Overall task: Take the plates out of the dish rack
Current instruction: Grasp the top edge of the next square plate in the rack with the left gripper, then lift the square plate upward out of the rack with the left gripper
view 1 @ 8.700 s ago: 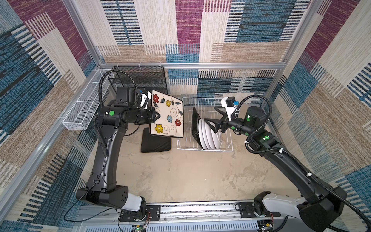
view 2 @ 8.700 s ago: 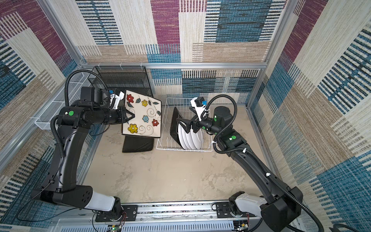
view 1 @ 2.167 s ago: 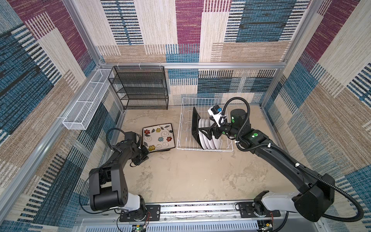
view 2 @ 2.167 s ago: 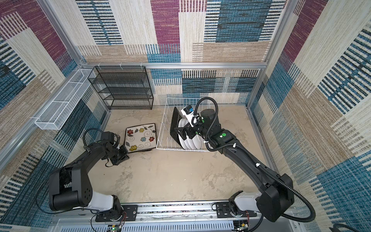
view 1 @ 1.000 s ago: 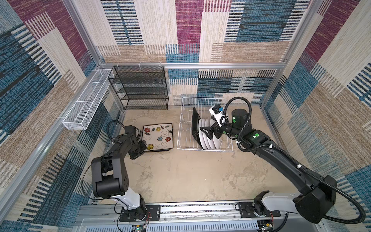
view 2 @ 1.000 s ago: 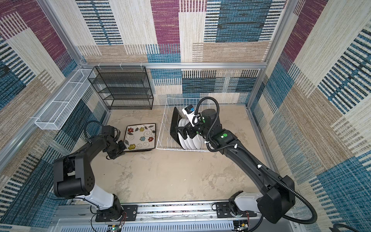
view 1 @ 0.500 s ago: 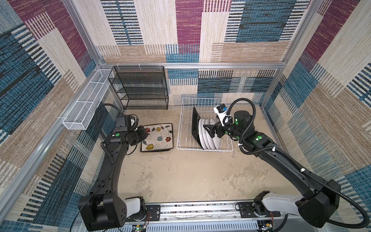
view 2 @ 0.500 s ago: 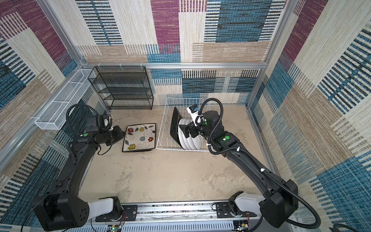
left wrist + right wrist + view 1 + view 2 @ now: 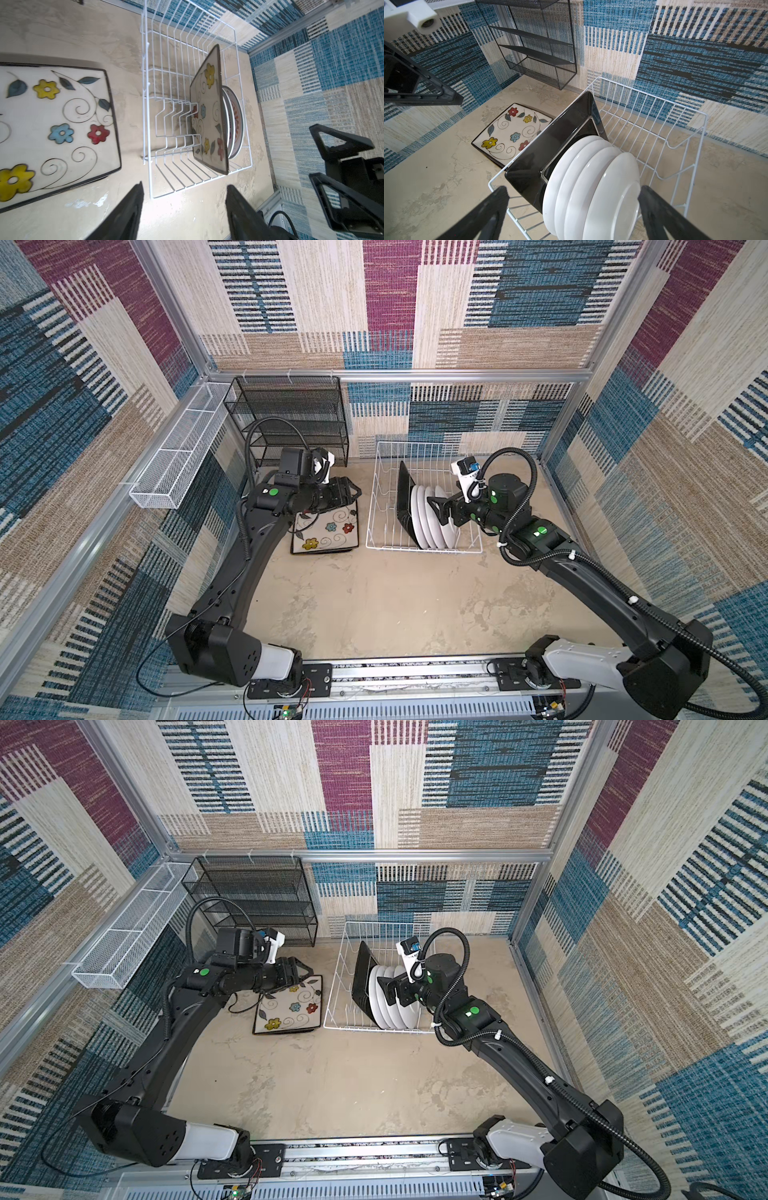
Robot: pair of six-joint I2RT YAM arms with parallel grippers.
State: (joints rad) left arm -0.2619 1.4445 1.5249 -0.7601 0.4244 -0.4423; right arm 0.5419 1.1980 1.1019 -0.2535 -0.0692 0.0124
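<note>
Right gripper (image 9: 573,188): fingers wide apart, empty, near round plates (image 9: 602,182) in rack (image 9: 415,443). Outermost one's upper rim to be pinched alone, lifted straight clear. Left gripper (image 9: 184,185): fingers apart, empty.

- Robot test cell, not a home kitchen: an aluminium frame (image 9: 457,375) boxes in the workspace, and its walls (image 9: 390,302) are lined with patchwork woven panels in blue, maroon and beige.
- A left arm (image 9: 249,564) and a right arm (image 9: 582,576), both black, stand on a mounting rail (image 9: 415,672) at 6 o'clock.
- The floor (image 9: 374,601) is bare and mottled like concrete.
- Household props: a dish rack (image 9: 382,489) at 1 o'clock, a black mesh shelf unit (image 9: 291,414) at 11 o'clock, a white mesh basket (image 9: 174,464) at 10 o'clock.
</note>
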